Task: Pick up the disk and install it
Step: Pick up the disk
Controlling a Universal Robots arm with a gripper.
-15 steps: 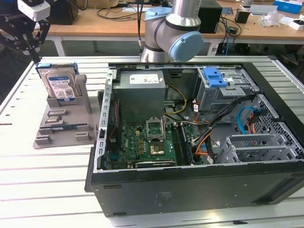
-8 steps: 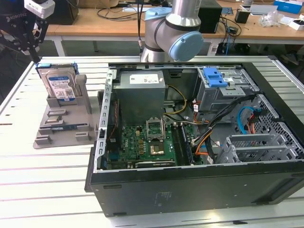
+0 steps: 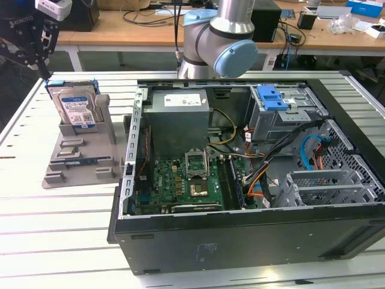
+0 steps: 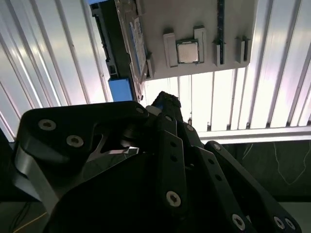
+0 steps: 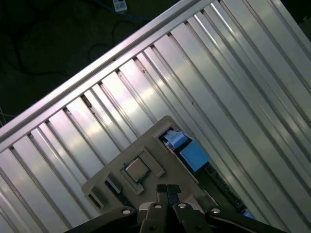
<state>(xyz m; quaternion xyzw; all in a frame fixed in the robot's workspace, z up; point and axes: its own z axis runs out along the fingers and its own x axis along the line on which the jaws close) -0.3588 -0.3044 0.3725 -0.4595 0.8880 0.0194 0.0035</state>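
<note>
A: Whereabouts of the disk (image 3: 74, 103)?
B: Standing upright on edge in a slot of the grey stand (image 3: 78, 158), at the end farther from the exterior camera. Label facing out, blue bracket around the rim. Not yet lifted
A: And the claw (image 3: 40, 60)?
B: Hanging above the grey stand, off toward the exterior view's left of it, clear of the disk. Closed: fingertips (image 5: 162, 193) pressed together in the first wrist view, gripping nothing
A: Anything else on the grey stand?
B: A small square processor chip (image 4: 187, 51), lying flat in a recess near the middle, apart from the disk's slot. Looked down on in both wrist views
A: Beside the grey stand?
B: An open computer case (image 3: 240, 241) lying on its side, just to the exterior view's right of the grey stand, both resting on the slatted metal desk (image 3: 54, 241). Inside, a green board, a grey metal box, loose cables, and a grey drive cage (image 3: 283, 117) with a blue latch at the side away from the grey stand
A: The arm (image 3: 219, 36)?
B: Rising beyond the case, well to the exterior view's right of the grey stand
</note>
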